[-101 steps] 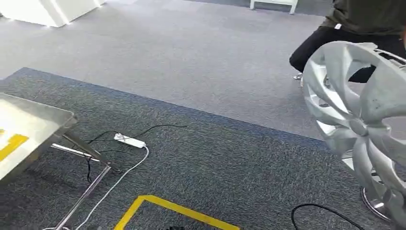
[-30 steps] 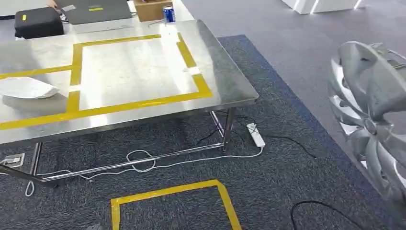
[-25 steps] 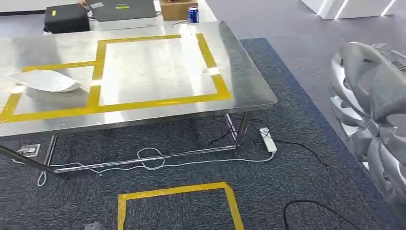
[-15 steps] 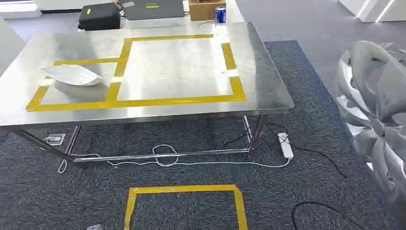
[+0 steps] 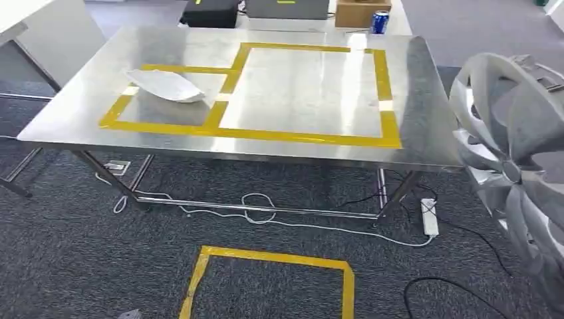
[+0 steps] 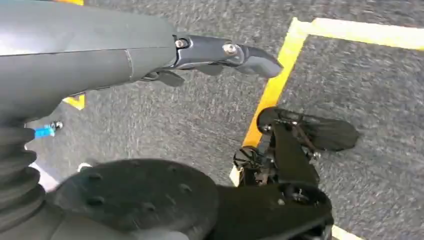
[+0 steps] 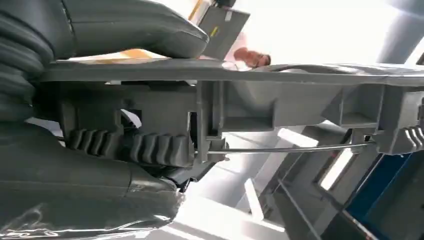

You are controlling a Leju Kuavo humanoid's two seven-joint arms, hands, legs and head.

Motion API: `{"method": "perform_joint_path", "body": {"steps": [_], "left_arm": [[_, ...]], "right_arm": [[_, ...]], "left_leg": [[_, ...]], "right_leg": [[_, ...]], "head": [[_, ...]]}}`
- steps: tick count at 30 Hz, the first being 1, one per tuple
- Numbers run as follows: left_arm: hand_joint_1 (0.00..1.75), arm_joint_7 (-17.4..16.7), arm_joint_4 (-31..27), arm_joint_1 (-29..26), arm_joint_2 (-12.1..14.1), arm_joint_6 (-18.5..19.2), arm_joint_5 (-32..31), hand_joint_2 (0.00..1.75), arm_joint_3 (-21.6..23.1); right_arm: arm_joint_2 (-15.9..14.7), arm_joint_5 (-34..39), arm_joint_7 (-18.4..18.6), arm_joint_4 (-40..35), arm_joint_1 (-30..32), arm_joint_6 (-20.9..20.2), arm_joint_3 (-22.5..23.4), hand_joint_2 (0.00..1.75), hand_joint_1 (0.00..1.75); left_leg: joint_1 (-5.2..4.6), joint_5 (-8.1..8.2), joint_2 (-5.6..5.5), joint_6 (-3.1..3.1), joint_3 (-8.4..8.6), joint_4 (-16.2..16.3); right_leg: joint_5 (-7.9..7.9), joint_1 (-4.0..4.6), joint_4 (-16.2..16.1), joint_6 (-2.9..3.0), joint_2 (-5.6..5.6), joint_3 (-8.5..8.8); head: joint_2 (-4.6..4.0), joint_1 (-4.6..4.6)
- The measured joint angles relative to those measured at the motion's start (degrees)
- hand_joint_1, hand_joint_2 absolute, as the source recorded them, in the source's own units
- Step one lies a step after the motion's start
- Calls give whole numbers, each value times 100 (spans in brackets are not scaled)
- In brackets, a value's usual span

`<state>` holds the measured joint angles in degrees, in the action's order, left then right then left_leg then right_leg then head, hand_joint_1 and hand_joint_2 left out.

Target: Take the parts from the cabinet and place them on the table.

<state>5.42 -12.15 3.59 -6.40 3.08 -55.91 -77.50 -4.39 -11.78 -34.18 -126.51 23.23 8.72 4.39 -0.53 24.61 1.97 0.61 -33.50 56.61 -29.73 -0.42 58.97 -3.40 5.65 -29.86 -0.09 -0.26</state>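
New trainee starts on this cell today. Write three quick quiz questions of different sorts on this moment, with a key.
1. True or false: the silver wheel cover already lies on the steel table.
2. Multiple choice: what lies in the smaller taped box on the table? A) a blue can B) a white curved part C) a laptop
3. Fill in: the right hand grips the rim of the ____.

Key:
1. False. It is held up at the right of the head view, short of the table.
2. B. The blue can stands past the table's far edge.
3. Wheel cover.
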Motion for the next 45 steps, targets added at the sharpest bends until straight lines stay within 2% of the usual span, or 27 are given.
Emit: {"method": "perform_joint_path", "body": {"steps": [1,2,3,4,5,6,7,9,10,11,12,13,14,18,20,21,22,26,30,34,39,45], "left_arm": [[0,0,0,10,13,0,-4,175,0],[0,0,0,23,13,-4,-2,175,-2],[0,2,0,27,11,-4,-2,175,-2],[0,2,0,24,7,-4,-2,175,-2],[0,2,0,16,-2,-4,4,175,-2],[0,2,0,8,-9,-4,7,175,-4],[0,0,0,4,-11,-4,7,175,-4],[0,2,0,4,-11,-2,7,175,-7],[0,2,0,9,-7,0,7,175,-9],[0,2,0,13,-2,7,4,175,-13],[0,2,0,13,7,18,2,175,-20],[0,2,0,5,15,24,-4,175,-24],[0,2,0,0,22,33,-13,175,-26],[0,2,0,20,33,68,-85,175,-26],[0,2,0,37,42,79,-125,175,-26],[0,2,0,35,48,81,-150,175,-26],[0,2,0,24,52,85,-175,175,-26],[0,2,0,58,76,94,-236,175,-13],[0,2,0,47,94,98,-295,175,13],[0,-37,0,75,125,111,-389,175,31],[0,-103,0,111,175,151,-476,175,76],[0,-144,0,135,216,199,-535,175,138]], "right_arm": [[0,33,11,2,2,44,18,175,175],[2,89,52,9,-1,111,37,175,175],[17,122,117,20,-9,179,57,175,175],[28,151,272,37,-12,254,74,175,175],[28,160,414,59,-14,304,85,175,175],[28,168,525,94,-18,350,114,175,175],[28,175,615,127,-18,376,142,175,175],[28,256,822,195,-53,417,184,175,175],[28,291,916,252,-113,428,199,175,175],[24,324,1045,319,-167,457,243,175,175],[15,343,1132,385,-201,494,297,175,175],[-2,318,1244,473,-235,541,370,175,175],[-11,262,1323,536,-267,573,427,175,175],[-190,-574,1937,999,-607,794,726,175,175],[-330,-1242,2333,1345,-829,979,848,175,175],[-411,-1583,2515,1520,-931,1086,889,175,175],[-470,-1778,2634,1666,-1056,1150,898,175,175],[-736,-2404,2935,2432,-1615,1353,905,175,175],[-828,-2919,3086,2886,-2012,1538,857,175,175],[-916,-3703,3390,3669,-2789,1593,647,175,175],[-975,-4305,3652,4724,-3841,1399,31,175,175],[-970,-4710,4044,5740,-5061,1126,-766,175,175]], "left_leg": [[14,-3,-19,39,6,0],[15,-4,-87,66,2,0],[14,-2,-156,76,-1,1],[11,0,-216,79,5,2],[9,3,-264,80,15,3],[9,7,-306,75,27,4],[11,12,-336,68,43,6],[17,36,-381,25,73,14],[-34,55,-384,-12,56,46],[-33,43,-390,-35,36,46],[-35,63,-389,19,28,52],[-41,23,-389,140,21,50],[-46,25,-390,190,22,47],[-36,-18,-381,114,25,-10],[-30,-33,-380,21,24,-38],[-24,-44,-381,-45,21,-48],[-21,-49,-381,-57,15,-51],[-23,-57,-371,-77,10,-52],[-32,-61,-372,-79,1,-52],[-39,-69,-368,-79,-5,-51],[-41,-102,-367,-68,-25,-50],[-39,-138,-371,-74,-69,-50]], "right_leg": [[-175,-12,280,-7,-285,-115],[-399,-15,725,-18,-445,-333],[-608,-15,1223,-26,-521,-588],[-733,-9,1651,-29,-547,-824],[-686,-9,1770,-27,-550,-929],[-491,-11,1595,-17,-550,-895],[-219,-15,1207,-8,-550,-751],[314,-30,157,5,-562,-297],[240,-15,-26,12,-594,-222],[269,-26,-35,77,-611,-217],[293,-40,-53,59,-611,-227],[295,-36,-53,59,-613,-231],[298,-30,-53,63,-613,-233],[313,-7,-49,121,-627,-265],[311,-4,-46,139,-620,-274],[313,-4,-45,142,-615,-280],[321,-3,-43,154,-619,-286],[334,-6,-43,169,-625,-297],[344,-14,-43,159,-624,-296],[365,-17,-43,153,-637,-307],[384,-25,-44,140,-630,-322],[414,-23,-43,153,-621,-368]], "head": [[0,26],[0,55],[0,63],[0,57],[0,63],[0,61],[0,70],[0,70],[0,70],[0,50],[0,42],[0,37],[0,37],[0,30],[0,35],[0,35],[0,35],[0,41],[0,37],[0,39],[0,37],[0,35]]}}
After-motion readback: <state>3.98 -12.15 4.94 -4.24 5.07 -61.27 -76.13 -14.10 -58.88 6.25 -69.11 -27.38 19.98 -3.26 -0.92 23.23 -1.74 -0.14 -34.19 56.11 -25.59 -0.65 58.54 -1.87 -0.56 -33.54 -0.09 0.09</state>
